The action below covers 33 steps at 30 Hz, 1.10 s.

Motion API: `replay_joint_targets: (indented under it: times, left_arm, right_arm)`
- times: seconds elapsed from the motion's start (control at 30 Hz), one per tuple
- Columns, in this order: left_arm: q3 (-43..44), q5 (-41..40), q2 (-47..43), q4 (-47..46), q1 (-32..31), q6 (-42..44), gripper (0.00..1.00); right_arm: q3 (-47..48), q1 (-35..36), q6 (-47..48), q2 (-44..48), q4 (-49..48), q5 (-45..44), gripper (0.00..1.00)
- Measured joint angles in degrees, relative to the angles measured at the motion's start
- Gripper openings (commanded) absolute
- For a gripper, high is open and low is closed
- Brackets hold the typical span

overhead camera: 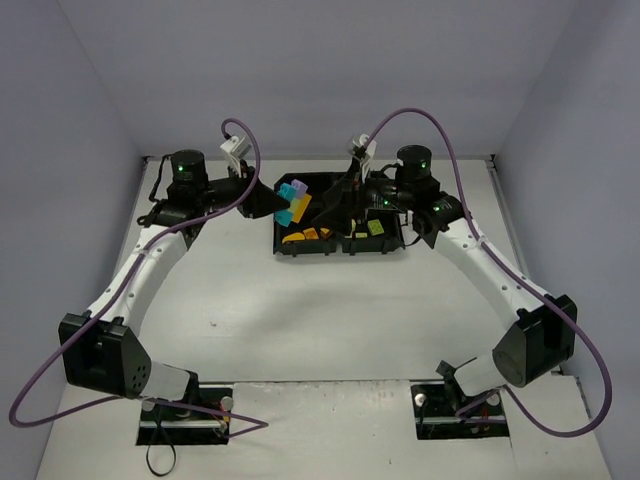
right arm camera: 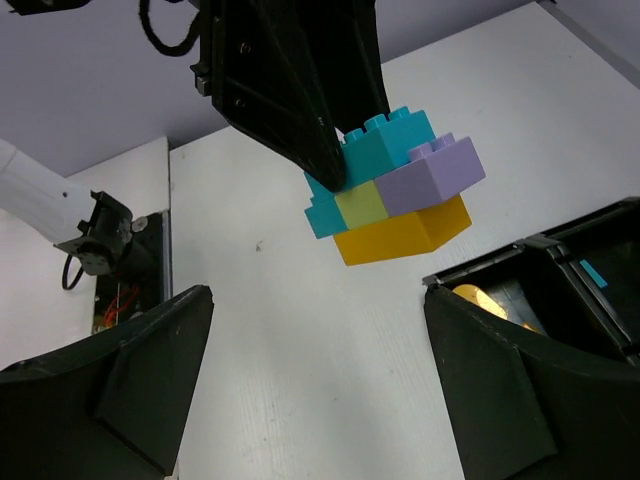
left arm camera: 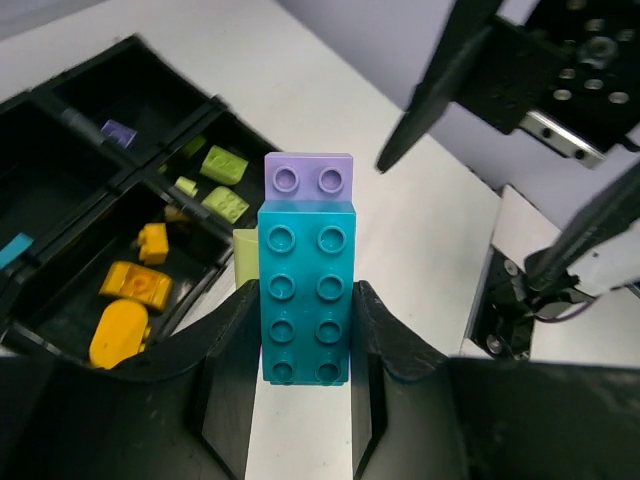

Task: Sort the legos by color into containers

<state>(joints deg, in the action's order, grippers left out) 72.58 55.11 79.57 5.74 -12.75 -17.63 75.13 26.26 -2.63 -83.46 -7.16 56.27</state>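
My left gripper is shut on a cyan-blue lego that heads a stuck-together cluster with purple, lime green and orange bricks. It holds the cluster in the air by the black tray's left edge. My right gripper is open and empty over the tray, facing the cluster, jaws wide apart. In the left wrist view the compartments hold orange pieces, green pieces, a purple piece and a cyan piece.
The right arm's fingers hang close beyond the held cluster. The tray's corner lies just right of the right gripper's right finger. White tabletop spreads in front of the tray, with walls behind and at both sides.
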Motion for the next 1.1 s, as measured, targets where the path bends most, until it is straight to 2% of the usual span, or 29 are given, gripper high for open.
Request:
replay_joint_targets:
  times: [0.3,0.5,0.67,0.9,1.1]
  left_arm:
    - [-0.37,10.78,-0.55,-11.47,0.0,-2.1,0.0]
    - [-1.55,13.46,-0.74,-14.91,-0.46,-2.21,0.0]
    - [-2.19,14.29,-0.72,-16.35,-1.33,-2.21,0.0]
    - [-2.19,10.78,-0.72,-17.62,-1.92,-6.75,0.0]
    - [-2.05,2.25,-0.72,-15.19,-1.95,-14.88,0.0]
  right_arm:
    - [1.05,0.0,-0.9,-1.53,-0.85,2.89,0.8]
    - [1.07,0.0,-3.26,-1.95,-3.21,4.48,0.72]
    - [1.18,0.04,-4.59,-2.78,-4.85,5.29,0.71]
    - [1.07,0.04,-3.26,-3.21,-5.31,3.15,0.8]
    - [-2.64,0.35,5.16,0.35,-2.64,-5.33,0.98]
